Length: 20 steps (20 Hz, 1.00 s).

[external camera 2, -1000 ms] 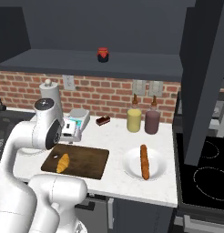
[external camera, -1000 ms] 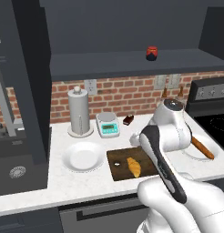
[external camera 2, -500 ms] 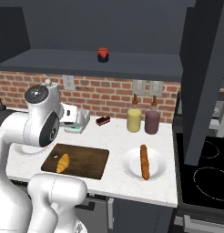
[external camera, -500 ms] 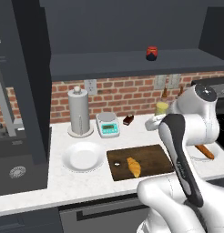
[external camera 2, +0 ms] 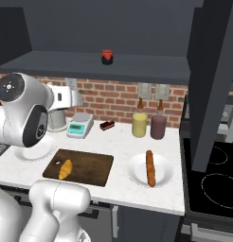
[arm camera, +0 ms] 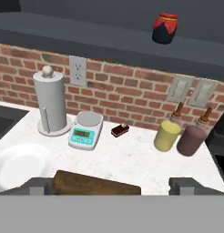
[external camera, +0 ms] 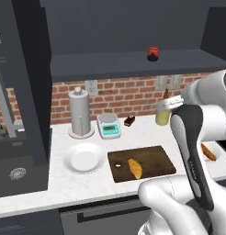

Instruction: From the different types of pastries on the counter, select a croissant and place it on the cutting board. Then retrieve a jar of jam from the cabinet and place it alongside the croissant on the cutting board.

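The golden croissant (external camera: 134, 168) (external camera 2: 65, 168) lies on the dark cutting board (external camera: 154, 158) (external camera 2: 92, 165) (arm camera: 95, 185), near its hole end. The jar of jam (external camera: 153, 53) (external camera 2: 107, 56) (arm camera: 165, 28), near-black with a red lid, stands on the cabinet shelf (external camera: 110, 64) (external camera 2: 61, 66). My gripper (external camera: 167, 104) (external camera 2: 76, 98) (arm camera: 113, 185) hangs above the counter (external camera 2: 118, 142), level with the brick wall and below the shelf. It is open and holds nothing. The jar sits above it and to the right in the hand view.
A small dark pastry (external camera: 129, 120) (arm camera: 120, 130) lies by the scale (external camera: 109, 125). The brown stick bread (external camera 2: 149, 168) rests on a white plate. Another plate (external camera: 84, 157), a paper towel stand (external camera: 79, 112), yellow and maroon canisters (external camera 2: 139, 125) (external camera 2: 158, 126) and the stove (external camera 2: 213, 177) surround the board.
The arm has risen from just over the cutting board and swung up toward the brick wall. The croissant stays on the board; the jar has not moved.
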{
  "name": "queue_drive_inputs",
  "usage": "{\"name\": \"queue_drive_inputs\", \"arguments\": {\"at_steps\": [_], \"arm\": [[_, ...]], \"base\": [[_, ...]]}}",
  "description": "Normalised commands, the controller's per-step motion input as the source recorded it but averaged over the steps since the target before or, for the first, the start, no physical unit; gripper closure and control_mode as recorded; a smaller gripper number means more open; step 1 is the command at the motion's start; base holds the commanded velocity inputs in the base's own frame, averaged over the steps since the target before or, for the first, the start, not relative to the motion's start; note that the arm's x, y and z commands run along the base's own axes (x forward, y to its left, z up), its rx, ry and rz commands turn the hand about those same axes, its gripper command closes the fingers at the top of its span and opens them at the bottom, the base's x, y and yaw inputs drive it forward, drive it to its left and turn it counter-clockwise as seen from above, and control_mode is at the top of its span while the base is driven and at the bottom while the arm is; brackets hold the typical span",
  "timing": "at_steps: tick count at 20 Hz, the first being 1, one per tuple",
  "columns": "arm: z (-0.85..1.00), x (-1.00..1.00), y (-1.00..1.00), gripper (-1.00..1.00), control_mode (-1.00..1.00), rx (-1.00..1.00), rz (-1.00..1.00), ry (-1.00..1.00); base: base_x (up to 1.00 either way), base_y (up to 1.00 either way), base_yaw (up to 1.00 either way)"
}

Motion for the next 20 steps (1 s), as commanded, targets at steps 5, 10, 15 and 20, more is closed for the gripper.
{"name": "queue_drive_inputs", "arguments": {"at_steps": [5,10,15,20], "arm": [[0.99,-0.07,-0.08,-1.00,-1.00,-0.02,0.00,-0.11],[0.75,0.14,0.00,-1.00,-1.00,-0.06,-0.03,-0.07],[-0.01,0.08,-0.02,-1.00,-1.00,-0.01,-0.05,-0.04],[0.02,0.31,-0.07,-1.00,-1.00,0.00,0.00,-0.17]], "base": [[0.00,0.00,0.00],[0.00,0.00,0.00],[0.00,0.00,0.00],[0.00,0.00,0.00]]}}
